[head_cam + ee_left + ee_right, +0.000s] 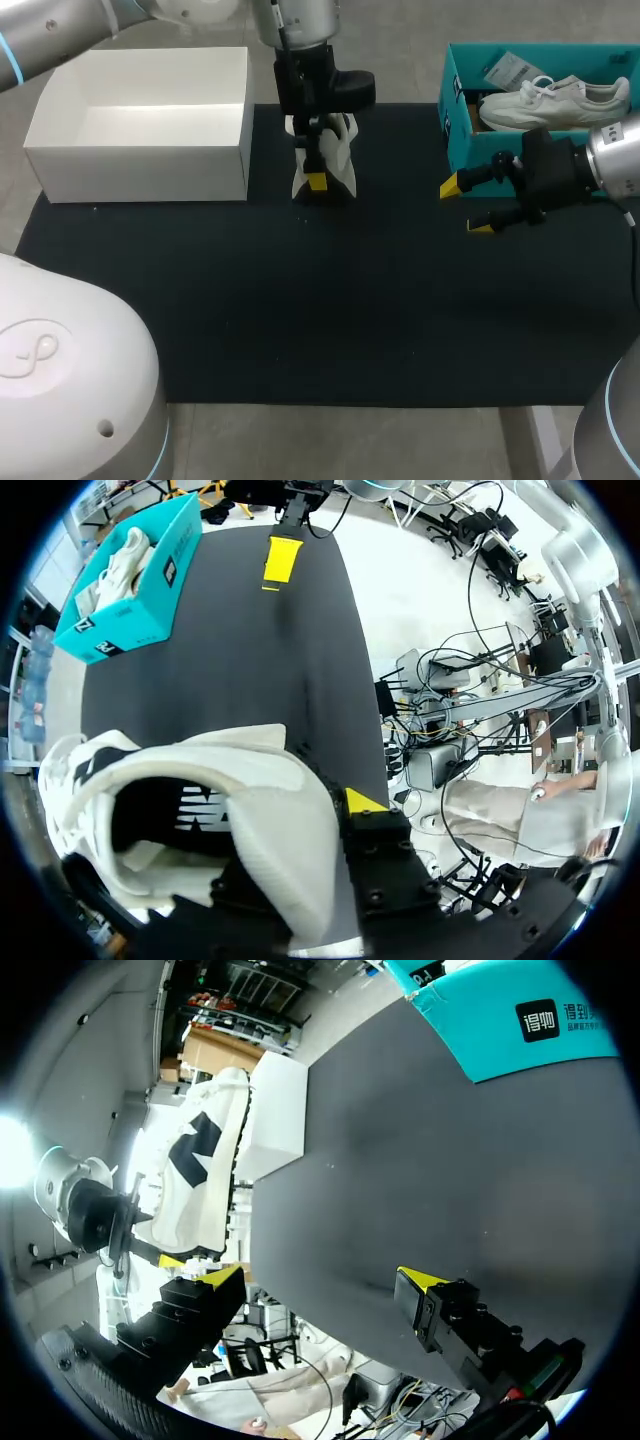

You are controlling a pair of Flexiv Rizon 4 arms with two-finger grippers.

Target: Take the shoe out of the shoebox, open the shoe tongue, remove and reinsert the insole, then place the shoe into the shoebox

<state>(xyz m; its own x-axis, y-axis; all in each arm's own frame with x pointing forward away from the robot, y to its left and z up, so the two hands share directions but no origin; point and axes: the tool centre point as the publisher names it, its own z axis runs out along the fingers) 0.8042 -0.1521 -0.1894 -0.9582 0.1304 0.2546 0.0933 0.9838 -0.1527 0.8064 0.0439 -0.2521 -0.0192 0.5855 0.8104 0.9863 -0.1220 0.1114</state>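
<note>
White rectangular cardboard box (140, 150) sits open at the left of the black mat (300, 300). Left gripper (320, 178) is clamped on the white sneaker with black markings (343, 160), holding it upright mid-mat. Right gripper (468, 206) is wide open, empty, just beside the teal shoebox (460, 140)

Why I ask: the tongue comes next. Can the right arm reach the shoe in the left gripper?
Probably yes. The right gripper is open, and only bare mat lies between it and the shoe held by the left gripper.
</note>
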